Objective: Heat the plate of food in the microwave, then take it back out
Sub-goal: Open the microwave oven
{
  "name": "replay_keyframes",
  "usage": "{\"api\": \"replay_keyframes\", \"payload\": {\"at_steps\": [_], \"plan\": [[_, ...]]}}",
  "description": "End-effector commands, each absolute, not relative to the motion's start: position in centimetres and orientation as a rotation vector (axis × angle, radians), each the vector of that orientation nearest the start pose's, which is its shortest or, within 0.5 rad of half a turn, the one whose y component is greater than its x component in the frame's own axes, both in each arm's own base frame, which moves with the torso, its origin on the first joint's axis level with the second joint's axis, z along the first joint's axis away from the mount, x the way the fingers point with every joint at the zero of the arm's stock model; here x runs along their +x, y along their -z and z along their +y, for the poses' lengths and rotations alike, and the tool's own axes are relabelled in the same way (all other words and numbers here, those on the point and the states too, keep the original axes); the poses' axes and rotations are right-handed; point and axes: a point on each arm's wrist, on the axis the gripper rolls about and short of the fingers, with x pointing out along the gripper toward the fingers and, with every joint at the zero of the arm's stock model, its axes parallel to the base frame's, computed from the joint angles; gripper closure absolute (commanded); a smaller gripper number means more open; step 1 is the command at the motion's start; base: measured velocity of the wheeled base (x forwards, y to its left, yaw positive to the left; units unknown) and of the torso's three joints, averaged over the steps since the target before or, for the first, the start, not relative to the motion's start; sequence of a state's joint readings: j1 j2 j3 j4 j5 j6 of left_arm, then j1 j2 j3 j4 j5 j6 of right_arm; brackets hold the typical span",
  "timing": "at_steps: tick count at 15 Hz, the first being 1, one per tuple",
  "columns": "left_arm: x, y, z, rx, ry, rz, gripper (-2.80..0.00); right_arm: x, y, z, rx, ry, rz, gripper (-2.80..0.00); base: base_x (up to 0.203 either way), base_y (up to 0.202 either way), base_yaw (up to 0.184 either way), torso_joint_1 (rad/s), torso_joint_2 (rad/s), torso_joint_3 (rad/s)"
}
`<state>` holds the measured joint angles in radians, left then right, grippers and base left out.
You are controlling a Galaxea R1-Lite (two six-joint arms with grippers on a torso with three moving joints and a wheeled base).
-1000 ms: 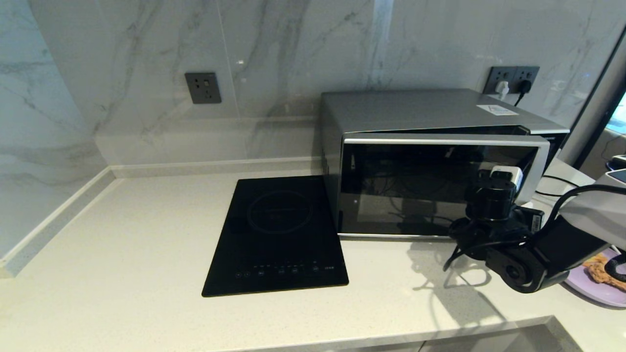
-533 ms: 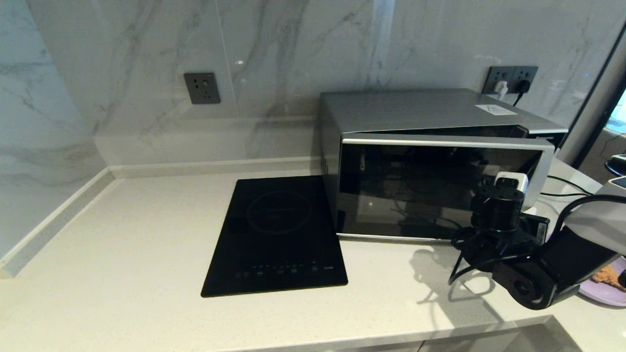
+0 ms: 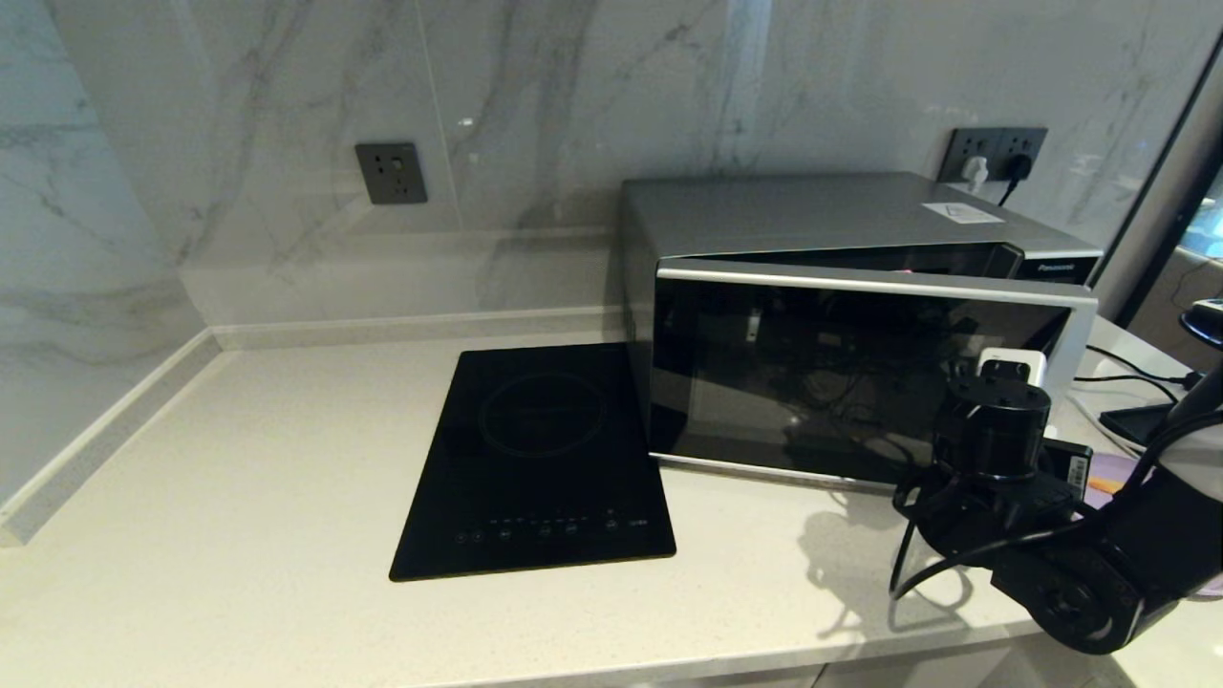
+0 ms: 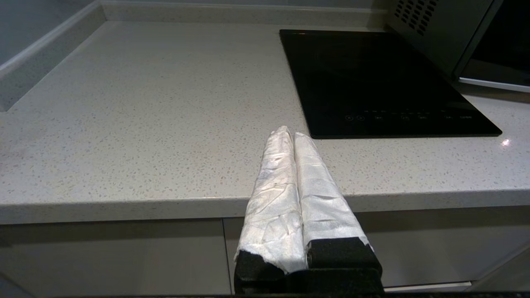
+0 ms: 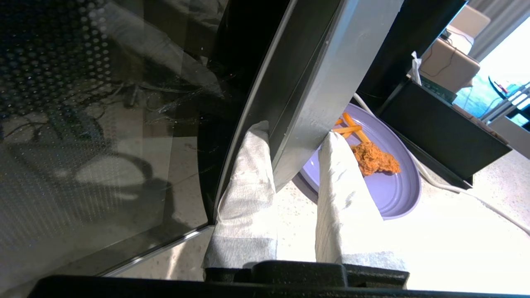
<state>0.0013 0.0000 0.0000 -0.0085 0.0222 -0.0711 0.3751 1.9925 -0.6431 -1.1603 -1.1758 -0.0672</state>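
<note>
The silver microwave (image 3: 812, 220) stands at the back right of the counter, its dark glass door (image 3: 822, 382) swung partly out at its right end. My right gripper (image 5: 296, 140) is clamped across the door's silver handle edge (image 5: 314, 82), one white-wrapped finger (image 5: 252, 165) on each side. In the head view the right gripper (image 3: 1015, 368) sits at the door's right end. The lavender plate of food (image 5: 389, 190), with fries (image 5: 350, 126) and fried chicken (image 5: 374, 159), lies on the counter behind the door's edge. Only a sliver of the plate (image 3: 1116, 465) shows past my arm. My left gripper (image 4: 289, 134) hangs shut and empty off the counter's front edge.
A flat black induction cooktop (image 3: 540, 459) lies left of the microwave. Wall sockets (image 3: 392, 172) and plugged outlets (image 3: 994, 153) are on the marble backsplash. A white cable (image 5: 455, 186) runs past the plate. The counter's front edge (image 4: 165, 203) is near my left gripper.
The microwave door has swung further open at its right end, drawn by my right gripper moving toward the counter's front. My arm now covers more of the plate.
</note>
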Motion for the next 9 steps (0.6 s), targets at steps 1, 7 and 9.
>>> {"api": "replay_keyframes", "payload": {"at_steps": [1,7,9], "plan": [[-2.27,-7.65,0.05,-0.072,-0.024,-0.009,0.00,30.47,-10.58,10.00,-0.190,0.788,0.155,0.00,0.000,0.000,0.000,0.000,0.00,0.000],[-2.27,-7.65,0.05,-0.072,-0.024,-0.009,0.00,30.60,-10.13,10.05,-0.203,0.788,0.166,0.00,0.000,0.000,0.000,0.000,0.00,0.000],[-2.27,-7.65,0.05,-0.072,-0.024,-0.009,0.00,30.58,-10.14,10.10,-0.202,0.786,0.165,0.00,0.000,0.000,0.000,0.000,0.00,0.000]]}}
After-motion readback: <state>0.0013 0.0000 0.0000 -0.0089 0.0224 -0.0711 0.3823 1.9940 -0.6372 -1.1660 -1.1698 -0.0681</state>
